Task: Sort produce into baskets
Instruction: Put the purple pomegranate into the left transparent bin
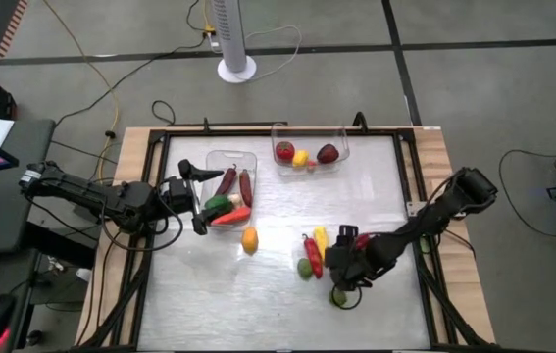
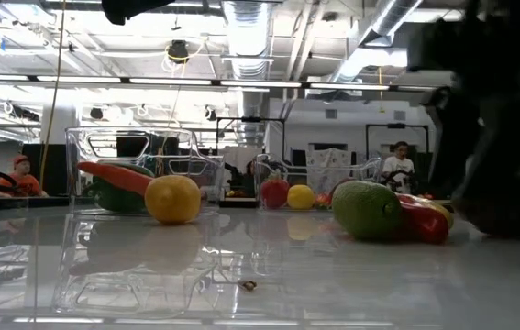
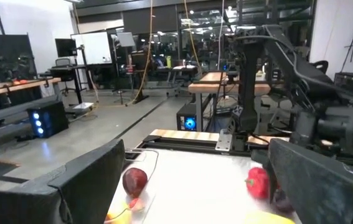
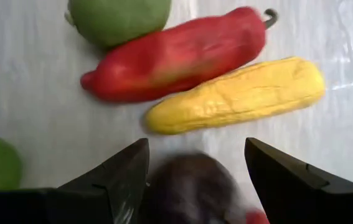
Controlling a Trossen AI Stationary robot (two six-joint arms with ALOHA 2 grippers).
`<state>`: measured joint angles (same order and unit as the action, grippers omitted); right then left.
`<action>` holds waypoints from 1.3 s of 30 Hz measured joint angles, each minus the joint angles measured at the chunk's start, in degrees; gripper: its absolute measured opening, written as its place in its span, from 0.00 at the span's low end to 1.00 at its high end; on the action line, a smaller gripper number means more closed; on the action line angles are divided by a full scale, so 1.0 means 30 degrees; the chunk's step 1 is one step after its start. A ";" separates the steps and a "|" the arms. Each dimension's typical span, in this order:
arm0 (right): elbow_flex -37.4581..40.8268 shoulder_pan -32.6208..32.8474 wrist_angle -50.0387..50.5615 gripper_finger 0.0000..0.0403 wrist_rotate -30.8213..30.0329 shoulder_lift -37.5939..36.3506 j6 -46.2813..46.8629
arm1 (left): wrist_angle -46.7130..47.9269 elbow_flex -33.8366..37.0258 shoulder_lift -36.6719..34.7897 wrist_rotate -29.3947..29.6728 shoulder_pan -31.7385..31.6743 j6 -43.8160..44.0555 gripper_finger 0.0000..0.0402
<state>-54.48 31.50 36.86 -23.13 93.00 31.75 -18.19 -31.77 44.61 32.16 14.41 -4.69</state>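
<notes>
Right claw poised over a dark fruit on the table

Our right claw (image 4: pixel 195 180) hangs spread wide around a dark purple piece (image 4: pixel 192 186), just beside the yellow corn (image 4: pixel 235 94) and red pepper (image 4: pixel 176 56). If we close carelessly, we judge a finger could nudge these neighbours. Our left claw (image 1: pixel 195 196) waits released by the near basket (image 1: pixel 211 162).

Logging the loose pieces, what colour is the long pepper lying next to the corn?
Red. The long pepper shows best in the right wrist view, beside the yellow corn.
</notes>
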 joint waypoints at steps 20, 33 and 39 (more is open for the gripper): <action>0.2123 0.2594 -0.1767 0.72 -0.5068 -0.1322 0.3083 | 0.0259 0.0007 -0.0003 0.0000 0.0000 0.0306 0.96; 0.5503 0.6599 -0.4376 0.72 -0.9872 -0.2994 0.7497 | 0.0267 0.0007 0.0004 0.0368 -0.0061 0.0309 0.96; 0.6525 0.6583 -0.5781 0.72 -1.0183 -0.2389 0.7626 | 0.0267 0.0007 0.0004 0.0554 -0.0444 0.0357 0.96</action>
<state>-34.91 51.24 19.51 -53.68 85.83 54.63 -17.39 -31.75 44.62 33.82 13.08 -3.62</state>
